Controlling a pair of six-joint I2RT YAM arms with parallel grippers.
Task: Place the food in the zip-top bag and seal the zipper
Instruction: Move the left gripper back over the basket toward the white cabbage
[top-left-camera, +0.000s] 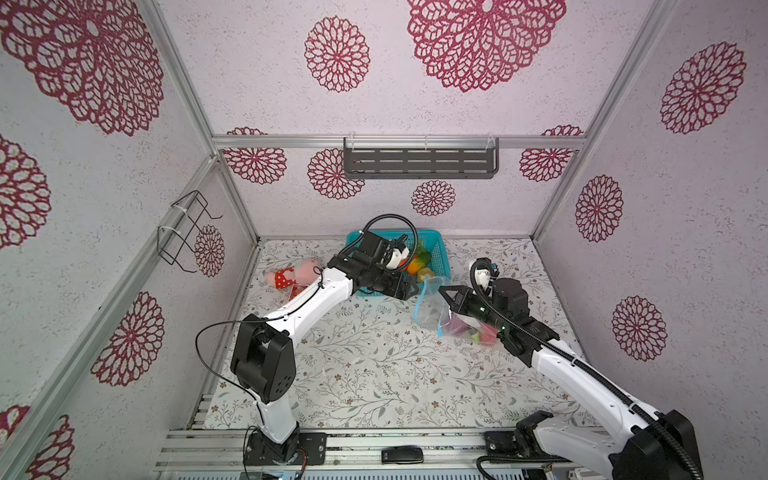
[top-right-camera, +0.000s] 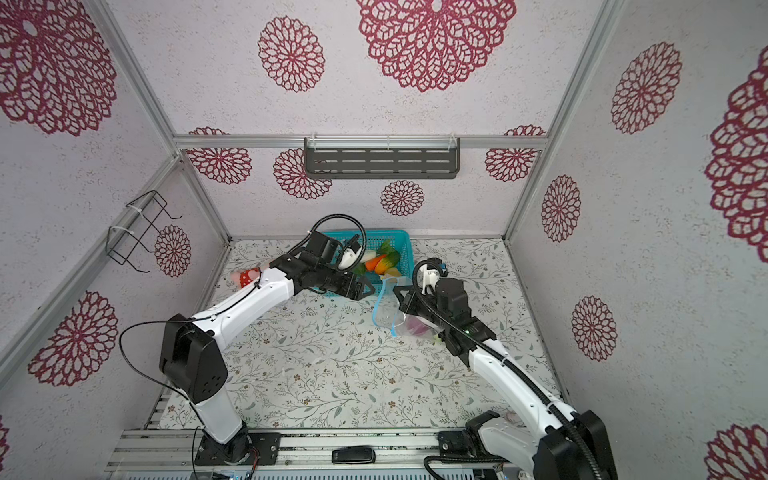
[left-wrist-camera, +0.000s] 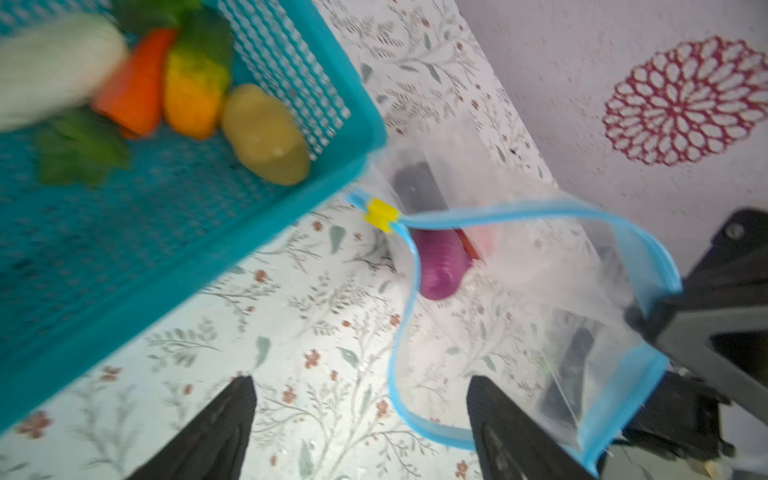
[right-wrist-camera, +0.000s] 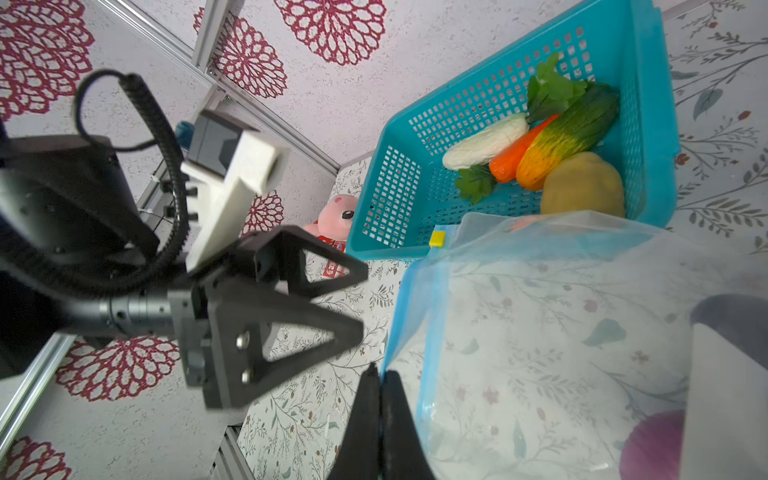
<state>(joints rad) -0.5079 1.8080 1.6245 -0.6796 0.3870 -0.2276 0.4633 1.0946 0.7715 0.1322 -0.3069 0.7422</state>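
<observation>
Right of centre in both top views, the bag (top-left-camera: 432, 309) (top-right-camera: 388, 309) hangs from the right gripper, just below the basket (top-left-camera: 440, 253). The bag's mouth gapes. In the left wrist view the two sides of the zipper (left-wrist-camera: 540, 205) loop well apart, with a yellow slider (left-wrist-camera: 380, 214) at one end by the basket's corner. An onion (left-wrist-camera: 440, 266) and something red show inside through the clear plastic. The right gripper (right-wrist-camera: 379, 370) is pinched tight on the bag's blue edge and holds it up. The left gripper (left-wrist-camera: 361, 382) stands wide and empty beside the mouth. One finger overlaps the bag's edge in that view, and whether it touches cannot be told. At the upper right of the right wrist view the corn (right-wrist-camera: 484, 143), carrot (right-wrist-camera: 515, 156), potato (right-wrist-camera: 584, 185) and leaves (right-wrist-camera: 552, 85) lie together in the basket. Left of the basket in a top view a plush (top-left-camera: 291, 274) lies on the table.
</observation>
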